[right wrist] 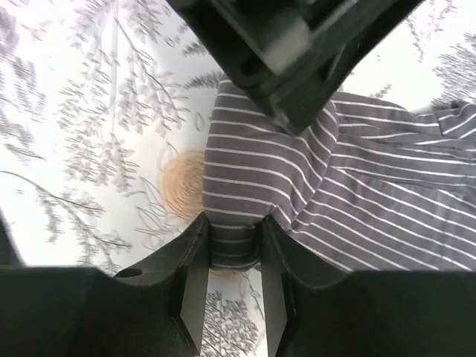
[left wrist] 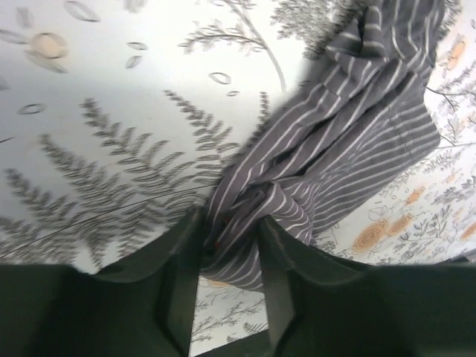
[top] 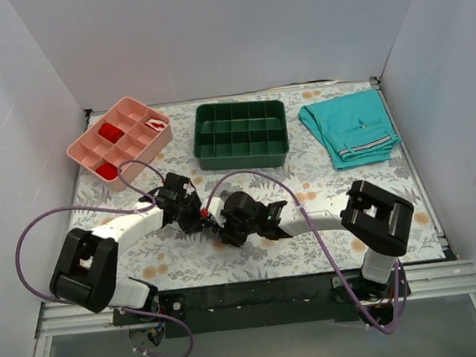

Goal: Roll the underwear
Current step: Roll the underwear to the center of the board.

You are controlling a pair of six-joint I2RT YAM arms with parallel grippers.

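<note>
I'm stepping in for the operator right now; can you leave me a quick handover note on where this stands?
Left hand: letting go of a bunched edge of the underwear.
Right hand: shut on a folded edge of it.
The underwear lies in the middle of the table, between the two arms.
Done: the right grip is on.
Left: no tidy roll shows yet, so the rolling is still to do.
</note>
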